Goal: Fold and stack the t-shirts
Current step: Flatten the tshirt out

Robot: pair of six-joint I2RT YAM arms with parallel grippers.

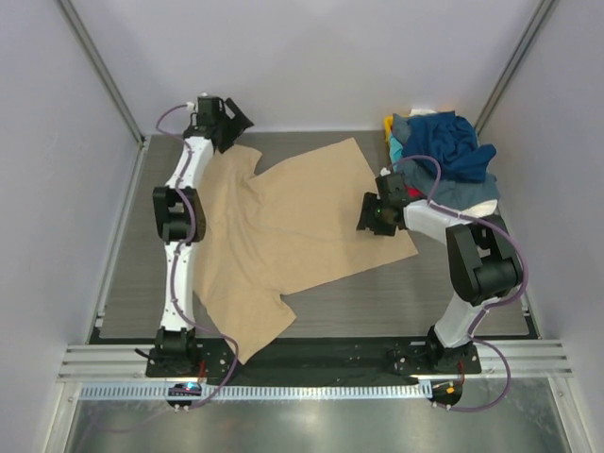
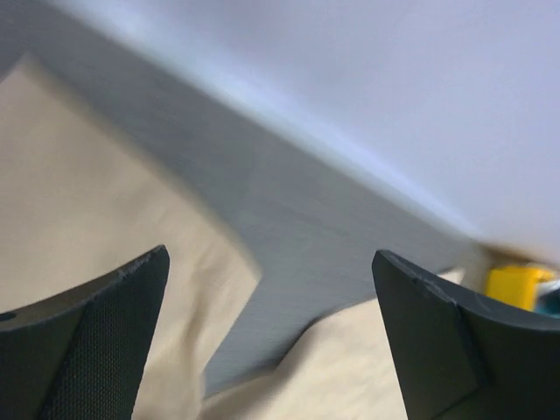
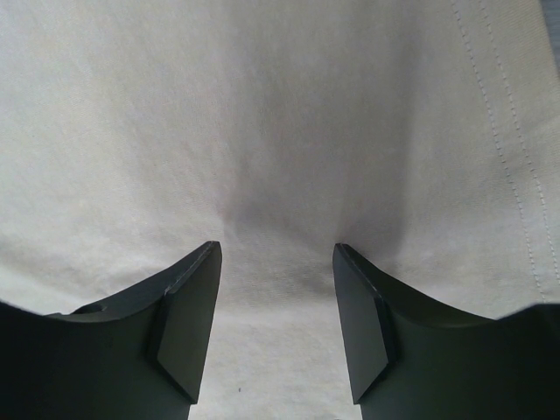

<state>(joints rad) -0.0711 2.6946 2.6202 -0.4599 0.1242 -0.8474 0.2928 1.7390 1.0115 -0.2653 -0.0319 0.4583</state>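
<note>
Seen from above, the tan t-shirt [image 1: 283,236] lies spread on the table [image 1: 444,302]. The left gripper [image 1: 224,121] is at its far left corner and the right gripper [image 1: 376,213] is over its right edge. The pile of t-shirts [image 1: 448,151], navy on top, sits just beyond the right gripper. Only the blurred left wrist view shows that the left jaws are wide and empty, with bare table between them, tan cloth under both fingers and a yellow scrap [image 2: 516,284] past the right-hand finger. The right wrist view shows its jaws moderately apart, gripping nothing. Tan cloth fills the gap, and a stitched hem [image 3: 512,131] runs to their right.
</note>
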